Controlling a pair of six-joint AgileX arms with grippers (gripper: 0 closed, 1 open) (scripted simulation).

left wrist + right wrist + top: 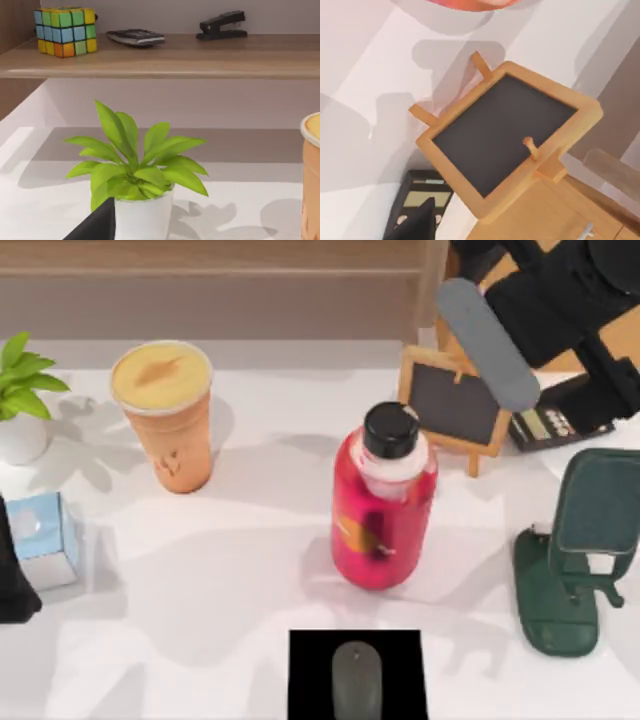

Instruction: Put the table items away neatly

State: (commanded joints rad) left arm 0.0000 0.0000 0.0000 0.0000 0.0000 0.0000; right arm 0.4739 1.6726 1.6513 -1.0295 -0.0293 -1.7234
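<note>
Since my right gripper (468, 282) is the one doing stuff, starting there: it's up at the far right of the table (250, 570), holding nothing. The arm's grey wrist camera hangs slanted in the air, over the top corner of the little wooden chalkboard (452, 400). From the right wrist camera I'm looking straight down on that chalkboard (502, 135), with a calculator (422, 200) beside it. In the top view the calculator (548, 425) sits right of the board, and nearer, by the right edge, is a dark green phone stand (570, 560).

The red bottle (383, 505) with the black cap stands mid-table. The grey mouse (356, 680) lies on a black mat (310, 670) at the near edge. The orange cup (165, 415) stands upright at the far left, near a potted plant (20, 390) and a pale blue box (45, 538).

My left gripper (15, 575) is parked at the left edge; can't tell if it's open or closed.
</note>
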